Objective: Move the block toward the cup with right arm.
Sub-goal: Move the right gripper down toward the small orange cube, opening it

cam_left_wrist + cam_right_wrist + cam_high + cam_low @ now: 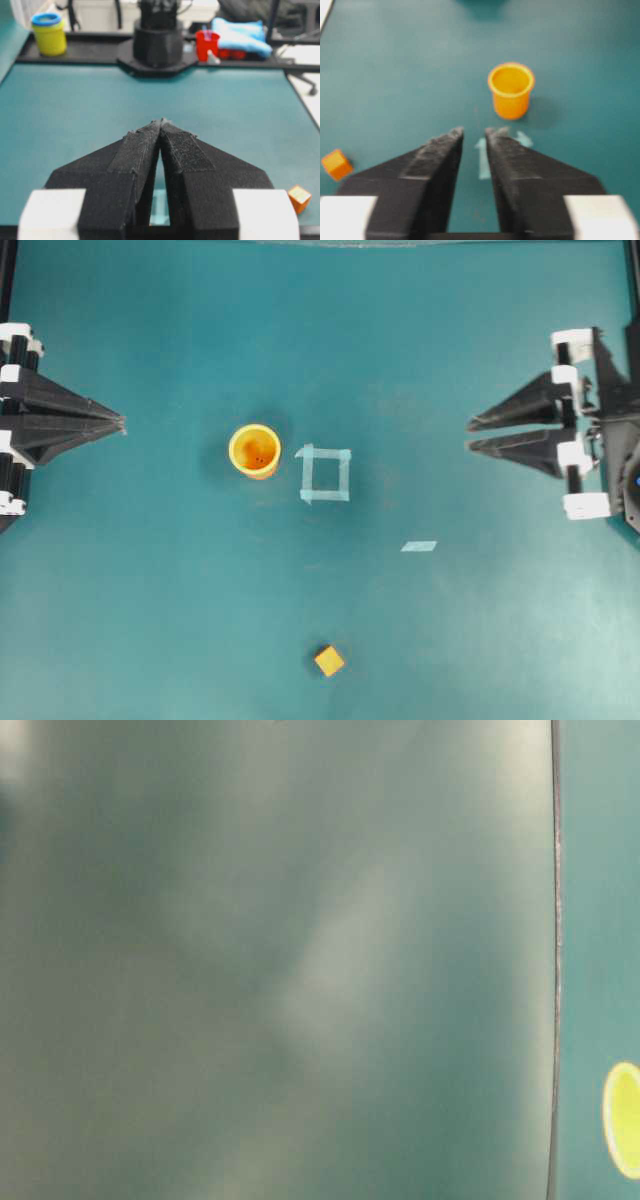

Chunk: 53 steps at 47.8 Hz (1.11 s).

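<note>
- Since the block [329,660] looks small, light and rigid, we judge opposite flat faces the best hold.
- It sits well apart from the cup [254,450].
- Our right end effector [470,434] is slightly spread, empty; the left end effector [121,424] is pressed together.

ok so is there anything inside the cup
The cup looks empty: the overhead view shows only its orange inside with a couple of tiny dark specks on the floor. The block sits well apart on the table. In the right wrist view the rim hides part of the bottom.

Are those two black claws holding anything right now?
No. The left gripper is shut on nothing, the right gripper open and empty. The block lies alone on the table.
</note>
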Motion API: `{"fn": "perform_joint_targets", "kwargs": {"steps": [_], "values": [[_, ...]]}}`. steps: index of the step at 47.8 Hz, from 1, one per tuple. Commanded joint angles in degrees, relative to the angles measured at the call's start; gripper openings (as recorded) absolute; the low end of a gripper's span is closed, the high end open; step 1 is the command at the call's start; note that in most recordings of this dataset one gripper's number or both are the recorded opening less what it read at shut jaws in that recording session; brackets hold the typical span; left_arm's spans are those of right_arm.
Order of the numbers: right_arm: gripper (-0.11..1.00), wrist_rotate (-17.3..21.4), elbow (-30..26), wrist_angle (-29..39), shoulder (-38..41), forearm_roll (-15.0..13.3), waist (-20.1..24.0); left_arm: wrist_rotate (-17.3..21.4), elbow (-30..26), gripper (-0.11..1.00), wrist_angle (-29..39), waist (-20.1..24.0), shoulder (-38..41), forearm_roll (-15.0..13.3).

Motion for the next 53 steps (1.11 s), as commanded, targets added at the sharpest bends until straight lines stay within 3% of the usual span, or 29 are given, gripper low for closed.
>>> {"fn": "perform_joint_targets", "kwargs": {"steps": [1,5,16,29,44,53], "values": [[0.44,1.2,-2.6,-0.1,2.2,0.2,0.7,0.3,-1.5,0.07,-0.3,-0.2,0.5,0.2],[0.52,3.0,-3.6,0.1,4.3,0.2,1.8,0.3,-1.6,0.07,0.2,-0.2,0.5,0.2],[0.55,10.0,-6.6,0.8,10.5,0.4,5.8,0.3,-1.6,0.07,1.1,-0.2,0.5,0.3],[0.65,23.7,-12.0,4.1,20.0,0.3,10.7,0.2,-1.6,0.07,1.2,-0.2,0.5,0.2],[0.67,42.7,-21.7,12.2,30.6,0.3,14.6,0.1,-1.6,0.07,1.4,-0.3,0.4,0.2],[0.68,48.5,-28.5,19.5,36.3,0.4,17.1,0.0,-1.6,0.07,1.6,-1.0,0.5,0.2]]}}
